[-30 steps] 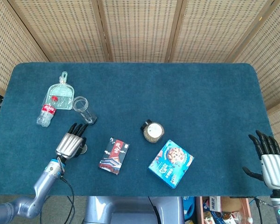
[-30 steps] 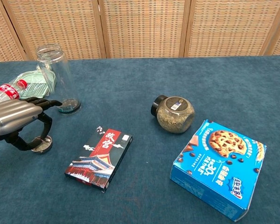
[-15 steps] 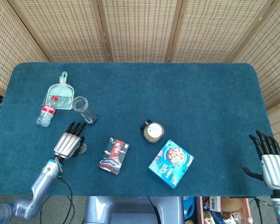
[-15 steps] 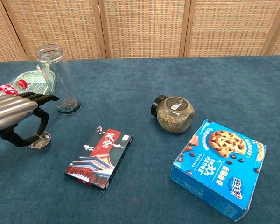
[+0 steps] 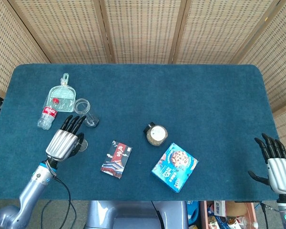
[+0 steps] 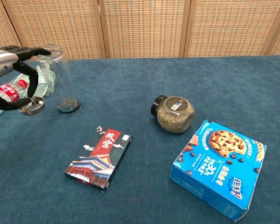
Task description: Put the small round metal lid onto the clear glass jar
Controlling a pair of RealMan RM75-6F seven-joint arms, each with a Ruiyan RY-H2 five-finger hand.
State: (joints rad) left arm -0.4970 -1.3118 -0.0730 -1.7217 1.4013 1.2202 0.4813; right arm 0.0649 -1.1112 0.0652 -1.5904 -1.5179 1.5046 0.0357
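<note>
Left hand (image 6: 9, 70): rose from the blue table surface and moved up toward the tall clear glass jar (image 6: 61, 79). Small round metal lid (image 6: 31, 105): formerly lying flat on the cloth beneath the fingers; was lifted clear of it, pinched in that hand, just left of the jar.
</note>
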